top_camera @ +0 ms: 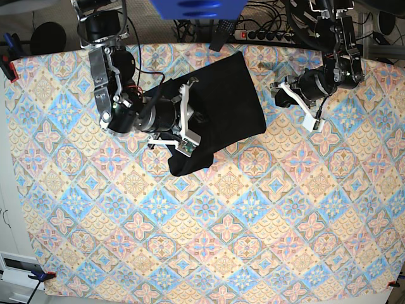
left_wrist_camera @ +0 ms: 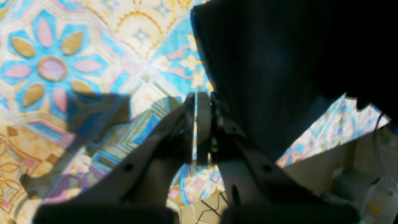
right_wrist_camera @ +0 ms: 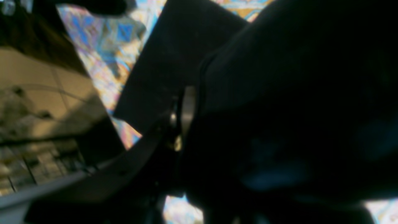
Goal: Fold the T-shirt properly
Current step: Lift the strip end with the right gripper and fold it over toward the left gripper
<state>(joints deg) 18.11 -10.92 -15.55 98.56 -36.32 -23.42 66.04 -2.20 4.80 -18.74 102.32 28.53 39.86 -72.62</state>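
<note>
Two arms are reaching in over a patterned tablecloth [top_camera: 209, 240] in the base view, with the T-shirt [top_camera: 224, 107] lying as a folded black shape in the upper middle of the table. The right gripper [top_camera: 190, 117] is held up over the shirt's middle, its white fingers lying against the cloth. The left gripper [top_camera: 288, 95] is hovering over bare tablecloth near the shirt's right edge, apart from it.

Moving to the left wrist view, the left gripper [left_wrist_camera: 201, 102] is showing its two fingertips drawn almost together — only a thin slit of light is showing between them, and nothing is sitting in that slit. The T-shirt [left_wrist_camera: 273, 68] is filling the upper right of this view, its edge running just beside the right-hand fingertip, with the bright floral tablecloth [left_wrist_camera: 62, 62] spreading to the left.

In the right wrist view, everything is coming through dark and blurred. The T-shirt [right_wrist_camera: 279, 93] is covering most of the picture, bulging over the right gripper [right_wrist_camera: 186, 105] — one finger [right_wrist_camera: 146, 140] is showing on the left, and black cloth is hiding the other side. Whether the jaws are pinching the cloth I cannot tell.
</note>
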